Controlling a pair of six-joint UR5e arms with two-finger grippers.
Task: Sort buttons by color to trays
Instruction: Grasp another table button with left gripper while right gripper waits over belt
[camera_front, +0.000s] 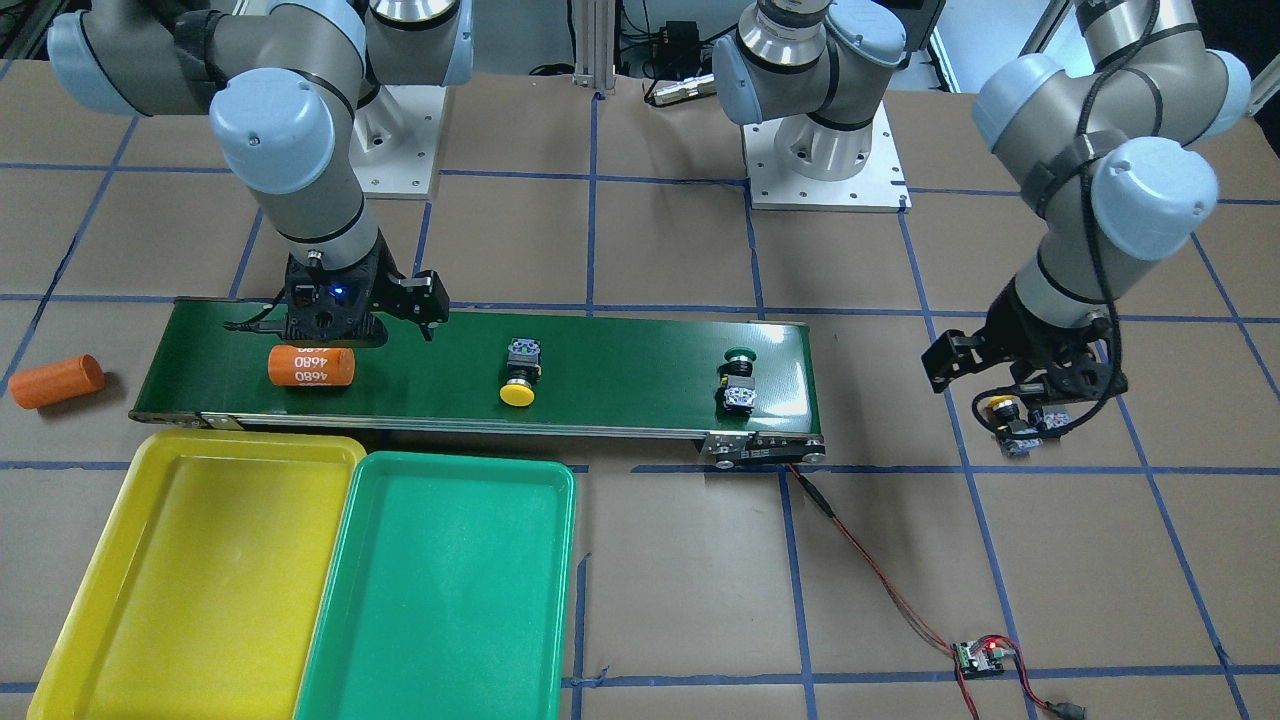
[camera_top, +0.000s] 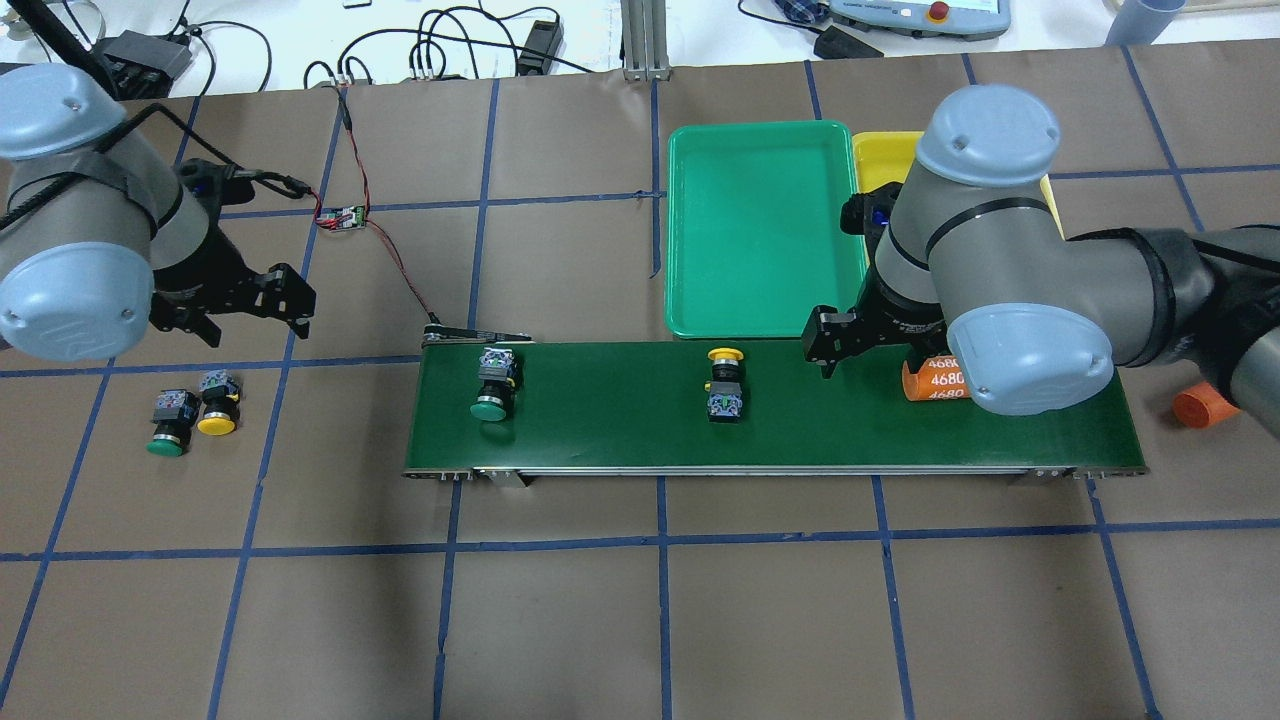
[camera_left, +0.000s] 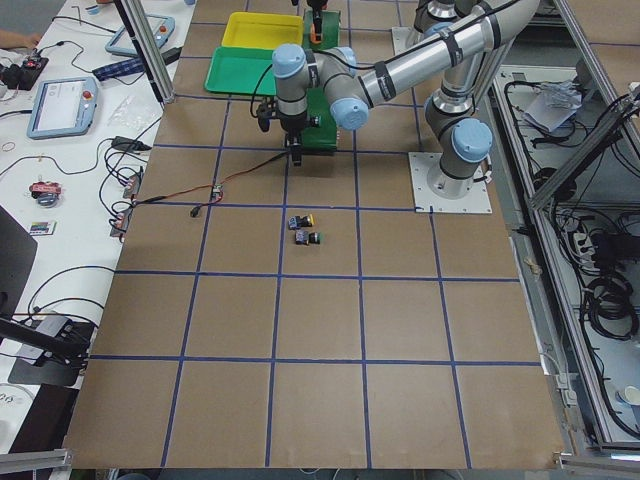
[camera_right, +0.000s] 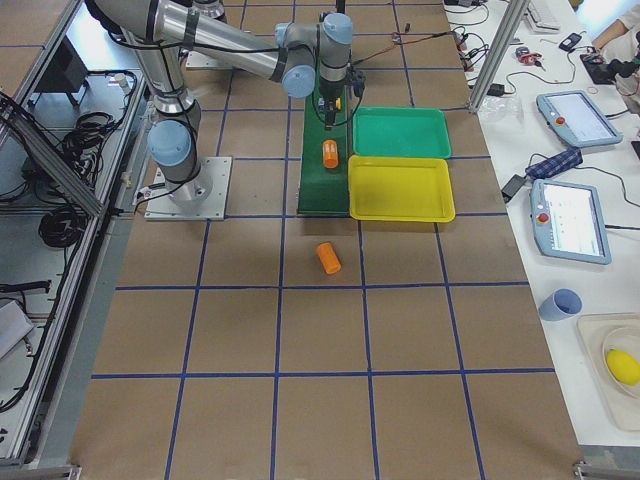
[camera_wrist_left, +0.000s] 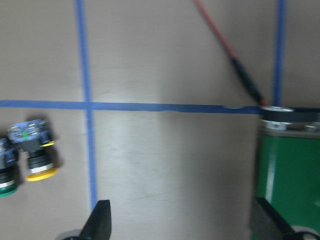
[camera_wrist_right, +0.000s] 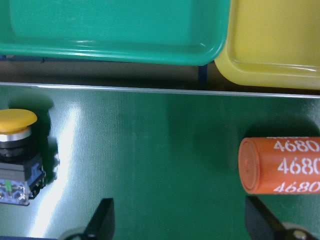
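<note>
Conveyor belt, yellow button just outside spread right pincer — untouched

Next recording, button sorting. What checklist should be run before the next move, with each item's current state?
1. State of right tool: ok; open, nothing between the jaws.
2. Aim at belt's yellow button: not ok; the right tool hovers between it and the orange cylinder.
3. Receiving space: ok; yellow tray and green tray are both empty.
4. State of left tool: ok; open and empty.
5. Room around the off-belt pair: not ok; table's green button and table's yellow button lie against each other.
6. Motion of conveyor belt: cannot tell.
</note>
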